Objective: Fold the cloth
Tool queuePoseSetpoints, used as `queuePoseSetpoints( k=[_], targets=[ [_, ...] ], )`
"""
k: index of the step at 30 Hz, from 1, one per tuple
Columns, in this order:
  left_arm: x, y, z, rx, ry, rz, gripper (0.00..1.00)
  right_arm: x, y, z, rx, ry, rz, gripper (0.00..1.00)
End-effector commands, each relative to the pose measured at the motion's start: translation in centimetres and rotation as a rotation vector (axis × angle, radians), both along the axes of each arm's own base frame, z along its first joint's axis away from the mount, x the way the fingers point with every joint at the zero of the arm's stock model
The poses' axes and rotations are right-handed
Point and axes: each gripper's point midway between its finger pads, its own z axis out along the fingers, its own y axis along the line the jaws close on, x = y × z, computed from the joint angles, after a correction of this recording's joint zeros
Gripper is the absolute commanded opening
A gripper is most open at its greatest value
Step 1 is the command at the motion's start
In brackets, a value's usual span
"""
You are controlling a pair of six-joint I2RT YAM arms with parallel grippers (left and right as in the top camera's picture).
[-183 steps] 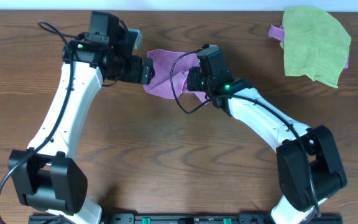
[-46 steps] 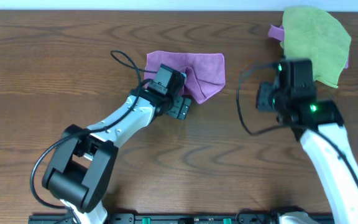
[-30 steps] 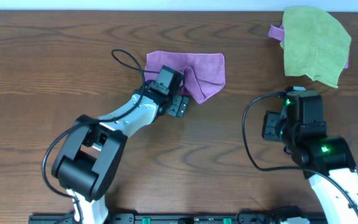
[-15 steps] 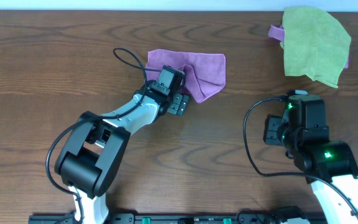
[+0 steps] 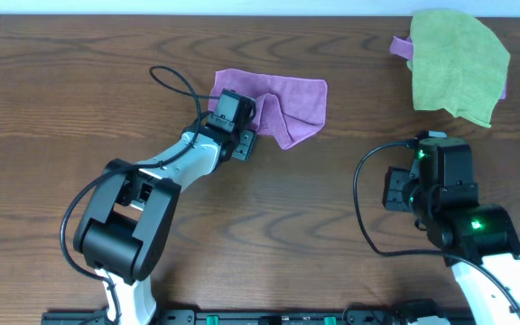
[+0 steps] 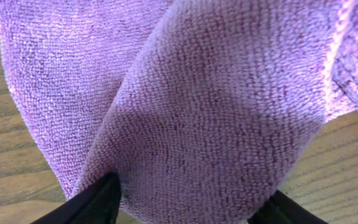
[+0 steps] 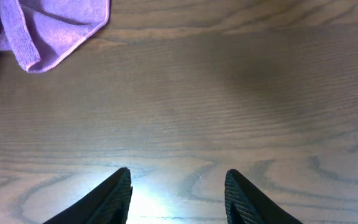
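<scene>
Closest in, my left wrist camera was filled with the cloth [image 6: 216,106]: lilac terry with its looped pile plain to see, heaved into a rounded ridge with a shadowed crease down its left flank. My left gripper [image 6: 188,208] stood partly open astride that ridge, with one finger [image 6: 95,199] at each side. I could not tell whether it actually pinched the pile. None of that texture showed from above.

My right wrist camera saw my right gripper [image 7: 178,194] about half open over bare table [image 7: 229,93], holding nothing, with a hemmed corner of the cloth at the far upper left.

Only the overhead view gave the whole layout. The cloth lay toward the table's back, about midway across, with one part folded over into a point. My left gripper was at its near-left edge and my right was well apart. At the far right corner lay a lime-green cloth [image 5: 459,63] with a purple scrap [image 5: 400,45] peeking from beneath.
</scene>
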Motion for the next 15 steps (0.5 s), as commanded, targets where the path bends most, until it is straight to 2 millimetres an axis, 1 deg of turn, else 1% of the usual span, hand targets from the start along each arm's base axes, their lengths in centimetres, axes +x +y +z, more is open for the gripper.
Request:
queuePoseSetpoints(
  k=[1, 6, 11, 15],
  targets=[
    [0.32, -0.01, -0.22, 0.009, 0.002, -0.005, 0.61, -0.2, 0.1, -0.11, 0.003, 0.002, 0.004, 0.49],
    [0.11, -0.19, -0.31, 0.0, 0.013, -0.013, 0.52, -0.22, 0.09, -0.17, 0.003, 0.004, 0.003, 0.5],
    [-0.05, -0.11, -0.39, 0.003, 0.02, -0.012, 0.33, -0.3, 0.02, -0.4, -0.001, 0.009, 0.001, 0.5],
    [-0.25, -0.01, -0.52, 0.008, 0.03, -0.012, 0.31, -0.37, 0.01, -0.55, -0.001, 0.013, 0.001, 0.5]
  ],
)
